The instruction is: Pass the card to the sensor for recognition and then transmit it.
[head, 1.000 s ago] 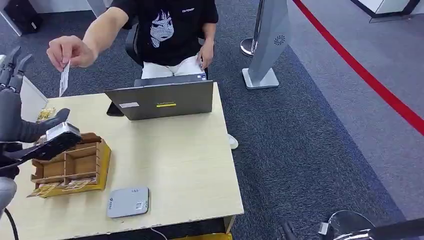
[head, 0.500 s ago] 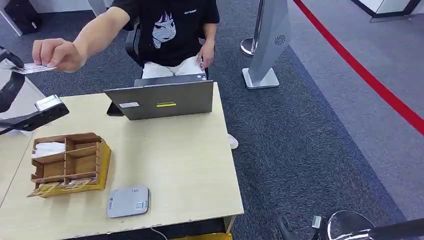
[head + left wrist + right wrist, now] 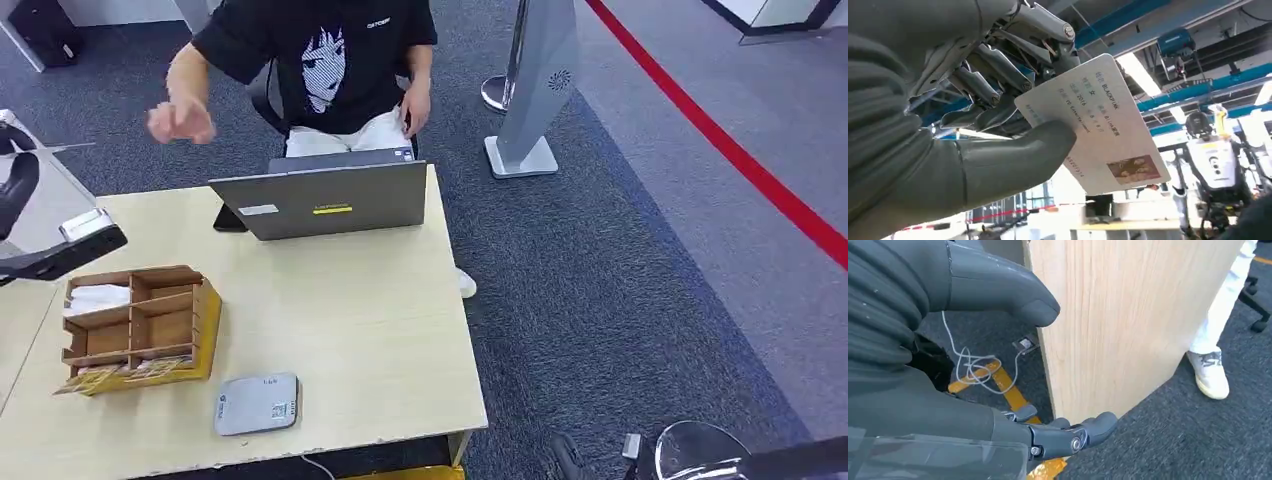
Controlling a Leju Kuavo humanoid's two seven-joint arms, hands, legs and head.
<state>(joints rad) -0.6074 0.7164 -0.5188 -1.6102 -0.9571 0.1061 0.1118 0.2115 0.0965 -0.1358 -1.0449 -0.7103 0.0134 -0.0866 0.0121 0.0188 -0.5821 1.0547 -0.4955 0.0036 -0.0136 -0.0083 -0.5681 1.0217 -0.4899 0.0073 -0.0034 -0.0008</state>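
While it is raised at the far left of the head view, the left hand (image 3: 998,125) pinches the ID card (image 3: 1098,125) between its thick thumb and darker fingers (image 3: 978,82), the card's printed face and small photo showing in the left wrist view; from the head camera the card (image 3: 45,150) is a thin pale edge above the table's left end. Below it, on the wooden table (image 3: 360,320), a partitioned wooden organiser box (image 3: 140,320) stands at the left side, holding white cards in one back compartment. Just in front of the box, near the table's near edge, lies the flat grey card sensor (image 3: 256,403), well apart from the held card. At the table's far edge stands an open grey laptop (image 3: 325,198), and behind it sits a person in a black printed T-shirt, one hand (image 3: 180,120) lifted in the air, blurred and holding nothing. Down at the right, the right hand (image 3: 1048,430) hangs beside the table's side panel, its fingers apart and holding nothing.
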